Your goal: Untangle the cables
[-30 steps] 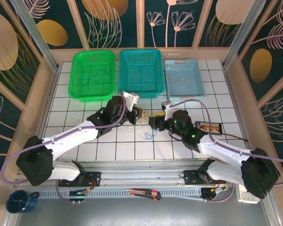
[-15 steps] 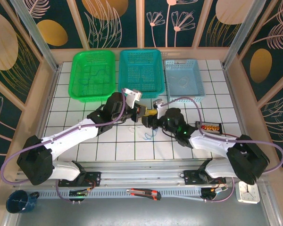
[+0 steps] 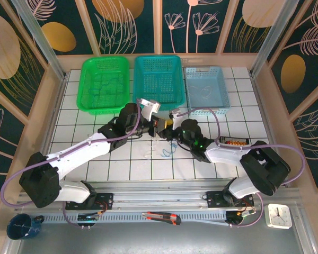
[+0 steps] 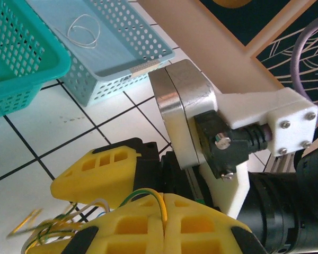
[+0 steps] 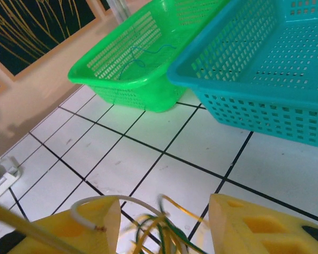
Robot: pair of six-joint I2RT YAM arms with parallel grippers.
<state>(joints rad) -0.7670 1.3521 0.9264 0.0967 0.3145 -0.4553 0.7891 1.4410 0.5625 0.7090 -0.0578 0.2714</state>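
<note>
The cables (image 4: 49,226) are a clump of thin green, yellow and white wires hanging between my two grippers above the tiles. My left gripper (image 4: 165,207) is shut on a yellow and green wire that arches out of its closed yellow fingers. Facing it closely is my right gripper (image 5: 161,225), open, its fingers (image 5: 93,225) standing on either side of the blurred wire clump (image 5: 172,238). A white wire lies over its left finger. In the top view both grippers (image 3: 158,127) (image 3: 170,132) meet mid-table. Loose blue (image 3: 168,152) and white (image 3: 148,154) wires lie on the tiles below.
Three baskets line the far side: green (image 3: 88,84) with a blue wire (image 5: 148,53), teal (image 3: 140,84), light blue (image 3: 222,92) with a white loop (image 4: 84,29). An orange part (image 3: 236,143) lies right. A box cutter (image 3: 161,217), clock (image 3: 278,216) and mug (image 3: 24,226) sit along the near rail.
My right arm has swung left, bringing its gripper up against the left one, and its jaws have narrowed a little around the clump. The left gripper stays shut.
</note>
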